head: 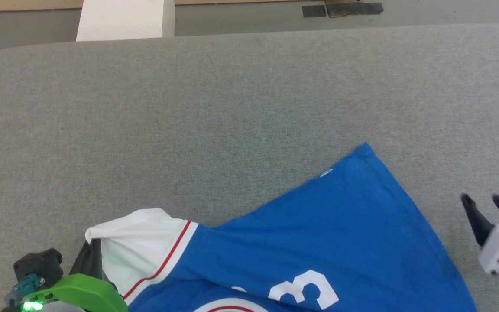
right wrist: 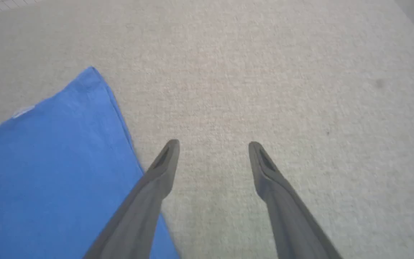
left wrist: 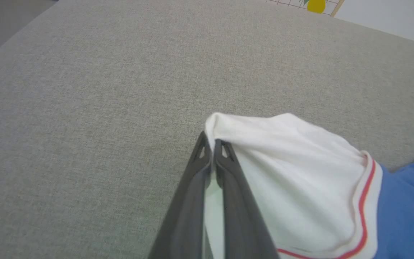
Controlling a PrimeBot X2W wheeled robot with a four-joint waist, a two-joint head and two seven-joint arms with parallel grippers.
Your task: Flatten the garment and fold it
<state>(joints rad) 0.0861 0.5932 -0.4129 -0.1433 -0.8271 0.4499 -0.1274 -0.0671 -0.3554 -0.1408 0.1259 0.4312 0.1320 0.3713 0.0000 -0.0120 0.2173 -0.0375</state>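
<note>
The garment [head: 319,234], a royal-blue jersey with a white sleeve and red-striped trim, lies on the grey table at the near edge, a white "3" showing. Its blue hem corner [right wrist: 84,82] points away from me. My left gripper [left wrist: 212,145] is shut on the white sleeve [left wrist: 293,172], the cloth pinched between its dark fingers; in the head view it sits at the lower left [head: 89,251]. My right gripper [right wrist: 212,145] stands open over bare table just right of the garment's blue edge, holding nothing. It also appears at the right edge of the head view [head: 485,201].
The grey felt-covered table [head: 232,99] stretches wide beyond the garment. A white post [head: 124,19] stands past the far edge on the grey floor. A yellow shape [left wrist: 316,5] shows beyond the table in the left wrist view.
</note>
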